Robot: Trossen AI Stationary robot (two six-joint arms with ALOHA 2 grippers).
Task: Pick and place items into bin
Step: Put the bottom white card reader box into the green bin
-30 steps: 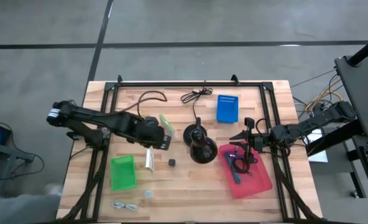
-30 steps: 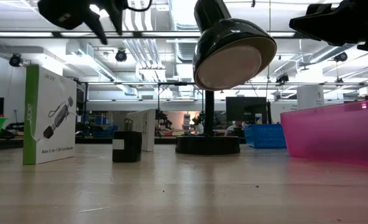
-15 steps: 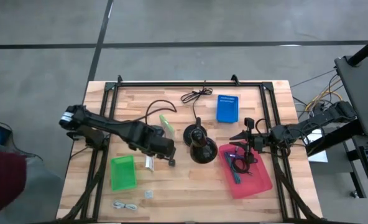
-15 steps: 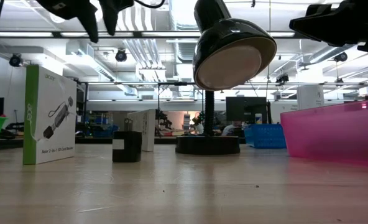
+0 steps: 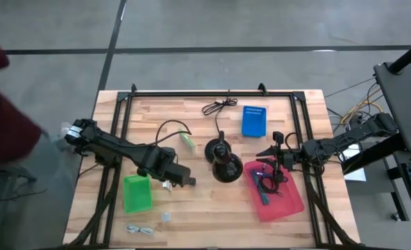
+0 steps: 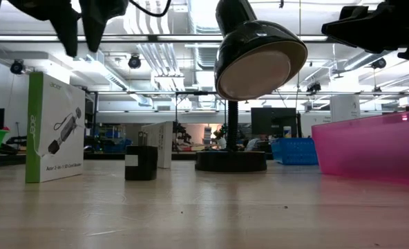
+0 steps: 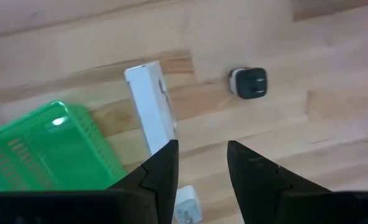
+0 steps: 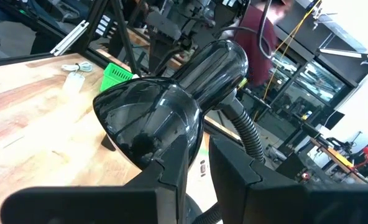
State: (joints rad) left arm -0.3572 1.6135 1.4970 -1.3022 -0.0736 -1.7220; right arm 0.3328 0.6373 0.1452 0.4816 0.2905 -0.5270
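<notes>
Left gripper (image 5: 181, 178) beside green bin (image 5: 137, 193), right gripper (image 5: 275, 157) above pink bin (image 5: 290, 200), black lamp (image 5: 223, 161) between

- The worktop (image 5: 212, 208) was pale wood planks inside a black frame.
- On it lay a green bin (image 5: 137, 193), a blue bin (image 5: 254, 121) and a pink bin (image 5: 280, 199).
- A black lamp (image 5: 223, 165) stood mid-table.
- A white box (image 7: 151, 117) lay beside the green bin, a black cube (image 7: 248, 83) near it.
- A black cable (image 5: 219, 106) lay at the far edge.
</notes>
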